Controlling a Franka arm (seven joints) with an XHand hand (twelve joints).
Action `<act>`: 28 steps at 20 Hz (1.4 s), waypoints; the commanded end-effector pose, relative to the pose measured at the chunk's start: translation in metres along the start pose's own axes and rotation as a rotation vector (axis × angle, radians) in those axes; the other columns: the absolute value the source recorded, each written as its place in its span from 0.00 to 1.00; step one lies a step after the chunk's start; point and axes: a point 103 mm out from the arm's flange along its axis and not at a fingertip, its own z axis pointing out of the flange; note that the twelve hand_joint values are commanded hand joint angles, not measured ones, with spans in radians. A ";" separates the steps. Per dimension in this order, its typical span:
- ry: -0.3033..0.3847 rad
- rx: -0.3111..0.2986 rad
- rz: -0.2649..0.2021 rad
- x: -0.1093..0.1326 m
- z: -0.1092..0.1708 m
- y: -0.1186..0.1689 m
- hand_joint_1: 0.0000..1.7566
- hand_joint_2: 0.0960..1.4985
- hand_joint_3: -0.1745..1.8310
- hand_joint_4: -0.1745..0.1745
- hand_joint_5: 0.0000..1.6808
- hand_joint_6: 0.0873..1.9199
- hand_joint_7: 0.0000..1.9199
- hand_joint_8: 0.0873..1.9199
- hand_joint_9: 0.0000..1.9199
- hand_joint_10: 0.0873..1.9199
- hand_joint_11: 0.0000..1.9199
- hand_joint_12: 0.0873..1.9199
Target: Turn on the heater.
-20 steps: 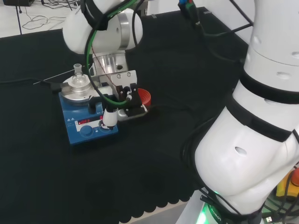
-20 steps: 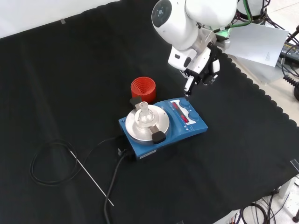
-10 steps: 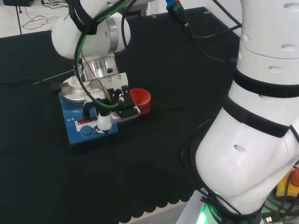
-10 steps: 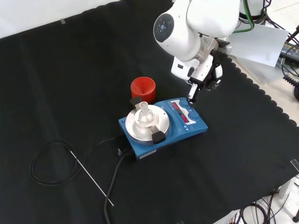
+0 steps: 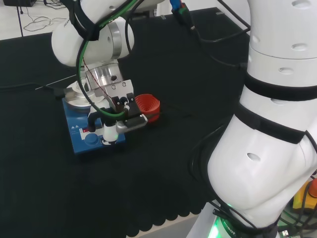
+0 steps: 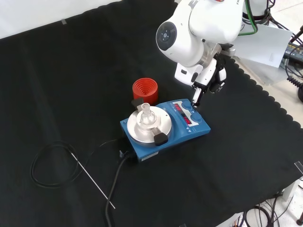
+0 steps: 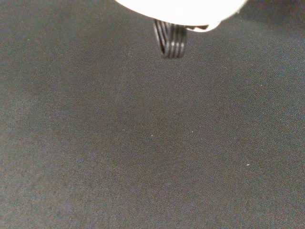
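The blue heater (image 5: 82,138) (image 6: 189,126) stands mid-cloth, with a red display and round knobs on its front panel. A small clear glass flask (image 6: 145,115) sits on its silver plate (image 6: 133,128). The hand (image 5: 118,110) (image 6: 210,75) hangs over the panel's end, one straight white finger (image 5: 110,132) (image 6: 195,96) pointing down at a knob (image 6: 195,115). In the head view the fingertip sits at the knob; the front view leaves contact unclear. Nothing is held. A blurred white part of the hand (image 7: 181,9) shows over bare cloth in the wrist view.
A red ribbed ring stand (image 5: 148,104) (image 6: 145,89) sits just beside the heater. A black power cable (image 6: 112,189) runs from the heater, a looped black cable (image 6: 37,171) and a thin metal rod (image 6: 93,180) lie at the front view's lower left.
The arm has swung the hand down and along the heater's panel. The pointing finger is now lower, at the knob. The heater and flask have not moved.
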 end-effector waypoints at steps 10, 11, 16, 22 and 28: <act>-0.014 0.015 0.000 0.004 0.002 0.005 0.83 0.42 0.64 0.40 0.16 0.28 0.82 0.91 0.84 0.90 0.73 0.78; -0.014 0.016 -0.001 0.004 0.002 0.005 0.83 0.42 0.64 0.40 0.16 0.28 0.82 0.91 0.84 0.90 0.73 0.78; -0.019 0.028 0.002 0.007 0.005 0.009 0.83 0.42 0.64 0.40 0.16 0.28 0.82 0.91 0.84 0.90 0.73 0.78; -0.013 0.028 -0.003 0.008 0.006 0.011 0.83 0.41 0.64 0.40 0.17 0.28 0.82 0.91 0.84 0.90 0.73 0.78; -0.018 0.019 -0.002 0.009 0.007 0.012 0.83 0.41 0.64 0.40 0.17 0.28 0.82 0.91 0.84 0.90 0.73 0.78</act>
